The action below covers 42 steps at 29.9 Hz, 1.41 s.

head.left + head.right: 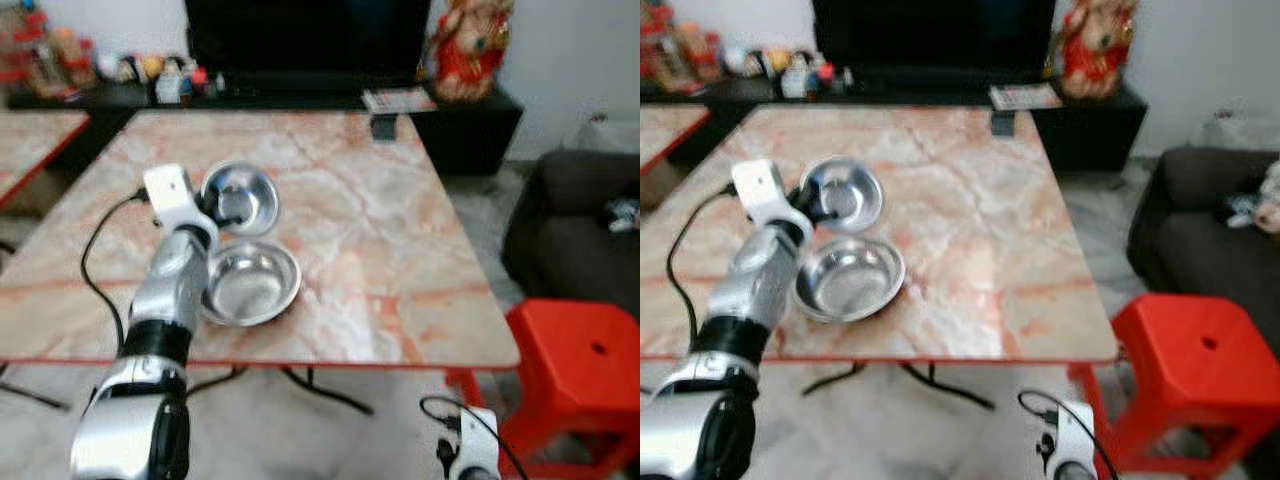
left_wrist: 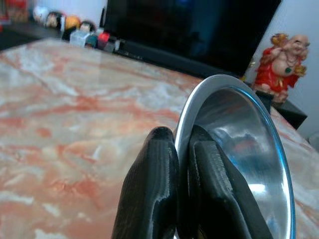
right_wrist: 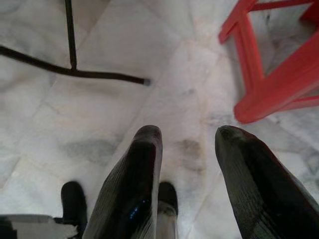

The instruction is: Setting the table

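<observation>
You've got two steel bowls (image 1: 250, 284) (image 1: 241, 197), one marble-patterned surface (image 1: 400, 260), one red plastic stool (image 1: 580, 370), one red figurine (image 1: 468, 45).

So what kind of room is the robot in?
Probably a living room in a home: a big dark TV screen on a low cabinet, a dark sofa beside it, and a marble-patterned table with steel bowls.

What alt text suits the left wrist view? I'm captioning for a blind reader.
The left pincer pinches the rim of a tilted steel bowl above a marble table. Behind stand a dark screen and a red figurine.
</observation>
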### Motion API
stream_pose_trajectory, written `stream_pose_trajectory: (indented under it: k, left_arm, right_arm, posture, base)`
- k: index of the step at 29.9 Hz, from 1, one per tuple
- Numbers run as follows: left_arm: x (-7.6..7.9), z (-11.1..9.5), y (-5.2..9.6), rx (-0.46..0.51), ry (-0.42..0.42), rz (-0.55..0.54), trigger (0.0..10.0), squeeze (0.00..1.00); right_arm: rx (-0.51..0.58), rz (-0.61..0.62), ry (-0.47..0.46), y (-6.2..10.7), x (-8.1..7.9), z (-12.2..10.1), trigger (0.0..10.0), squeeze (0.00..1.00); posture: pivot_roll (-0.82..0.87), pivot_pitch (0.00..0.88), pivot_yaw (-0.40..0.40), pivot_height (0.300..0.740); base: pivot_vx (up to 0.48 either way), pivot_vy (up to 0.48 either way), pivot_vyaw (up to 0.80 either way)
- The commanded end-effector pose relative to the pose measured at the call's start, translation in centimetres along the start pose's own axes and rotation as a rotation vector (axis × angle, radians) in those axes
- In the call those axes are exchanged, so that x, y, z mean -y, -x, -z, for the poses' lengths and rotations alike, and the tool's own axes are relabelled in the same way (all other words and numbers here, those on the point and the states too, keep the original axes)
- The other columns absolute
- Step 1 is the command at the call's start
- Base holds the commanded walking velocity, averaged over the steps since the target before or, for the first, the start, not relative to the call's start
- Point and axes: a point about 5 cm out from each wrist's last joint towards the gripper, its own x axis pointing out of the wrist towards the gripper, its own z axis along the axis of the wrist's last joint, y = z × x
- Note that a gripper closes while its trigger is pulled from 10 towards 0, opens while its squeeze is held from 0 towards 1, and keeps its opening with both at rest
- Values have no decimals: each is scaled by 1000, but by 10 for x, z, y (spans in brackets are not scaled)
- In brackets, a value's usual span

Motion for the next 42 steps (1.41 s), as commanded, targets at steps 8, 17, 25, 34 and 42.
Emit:
stream_pose_trajectory:
  k: [8,17,25,34,42]
  left_arm:
    - [15,13,24,-75,-35,2,10000,0]
    - [-7,43,26,-265,276,-196,10000,0]
    - [-10,44,21,-289,352,-261,10000,0]
    - [0,25,9,-160,419,-246,10000,0]
    - [5,15,6,-94,307,-233,10000,0]
  right_arm:
    - [-20,7,8,1,2,7,10000,0]
    - [-13,-6,8,0,-3,3,10000,0]
    - [-14,0,6,1,0,4,10000,0]
    - [-14,-1,7,1,0,4,10000,0]
    - [-13,-3,6,1,0,4,10000,0]
  posture:
    - [6,0,-18,740]
    - [-11,0,3,740]
    - [-11,0,0,740]
    - [-17,0,1,740]
    - [-20,0,1,740]
  base:
    - [0,0,0]
    - [0,0,0]
    - [0,0,0]
    - [0,0,0]
    - [0,0,0]
